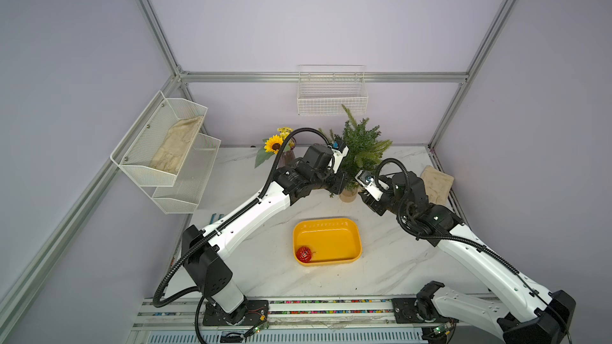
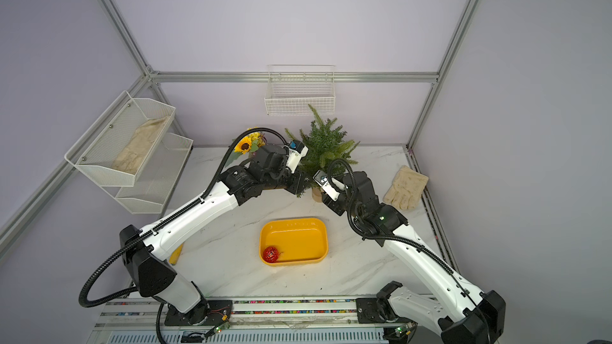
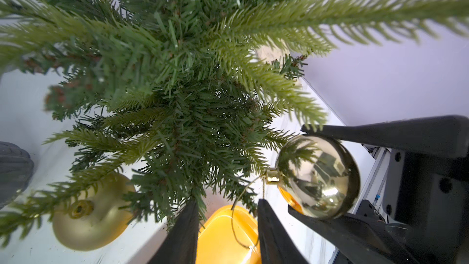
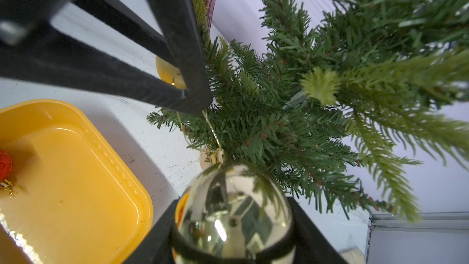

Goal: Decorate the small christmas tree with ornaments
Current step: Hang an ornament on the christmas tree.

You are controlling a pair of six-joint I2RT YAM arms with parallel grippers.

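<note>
Right hand (image 3: 297,167) clamps the mirrored bauble (image 3: 319,176); its loop (image 3: 234,224) runs toward 9 o'clock across the counter (image 1: 381,269), between the left hand's (image 3: 227,201) half-closed jaws, pinch unclear.

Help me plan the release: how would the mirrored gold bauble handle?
The mirrored gold bauble looks glossy, so probably slippery between the jaws. Being round, it would likely roll on the marble table. Its thin loop seems floppy.

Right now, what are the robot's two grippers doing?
Left gripper: partly open, jaws around the thread loop.
Right gripper: closed on the shiny gold bauble.
</note>
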